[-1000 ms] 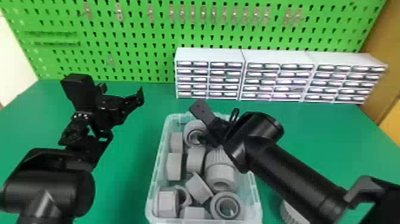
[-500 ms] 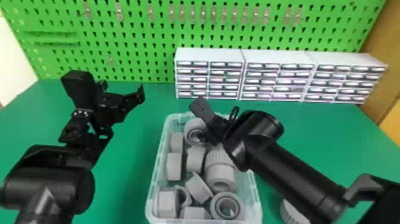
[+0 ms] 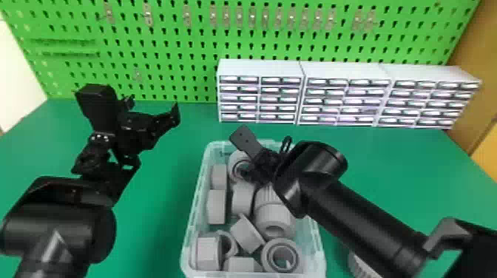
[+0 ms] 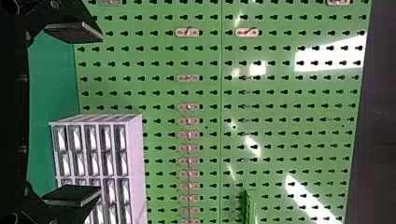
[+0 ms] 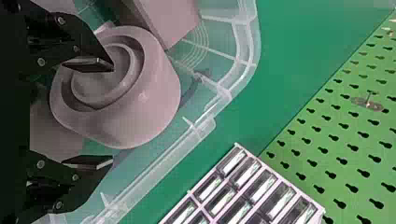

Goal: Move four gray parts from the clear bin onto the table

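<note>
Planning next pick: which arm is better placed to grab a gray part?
Right, I'd say: the right gripper is over the clear bin, open jaws near a gray part. The left gripper hangs off to the bin's left, farther away.

In head view, the left arm (image 3: 59,225) comes from eight o'clock, the right arm (image 3: 362,214) from four. The left pincer (image 3: 153,105) and right pincer (image 3: 242,153) both have fingers apart.
</note>
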Motion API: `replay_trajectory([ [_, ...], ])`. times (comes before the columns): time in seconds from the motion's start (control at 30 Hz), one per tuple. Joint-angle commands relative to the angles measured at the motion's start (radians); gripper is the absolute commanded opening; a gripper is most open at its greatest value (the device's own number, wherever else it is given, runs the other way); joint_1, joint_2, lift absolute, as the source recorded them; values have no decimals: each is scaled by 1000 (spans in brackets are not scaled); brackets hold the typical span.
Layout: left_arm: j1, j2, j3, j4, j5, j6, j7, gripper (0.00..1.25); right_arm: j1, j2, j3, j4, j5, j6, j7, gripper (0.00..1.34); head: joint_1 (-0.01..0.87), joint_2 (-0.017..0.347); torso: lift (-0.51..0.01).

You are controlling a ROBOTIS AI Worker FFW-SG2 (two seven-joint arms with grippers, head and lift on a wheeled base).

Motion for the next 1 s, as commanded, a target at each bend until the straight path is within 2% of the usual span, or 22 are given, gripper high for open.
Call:
replay_trajectory([
  [0.0,-2,4,0,0,5,0,-1,1112,0,1,11,0,-3,0,0,785,678,34,-50],
  [0.97,-5,43,-3,0,40,0,-1,1112,-1,1,-13,0,34,9,-28,785,678,34,-50],
])
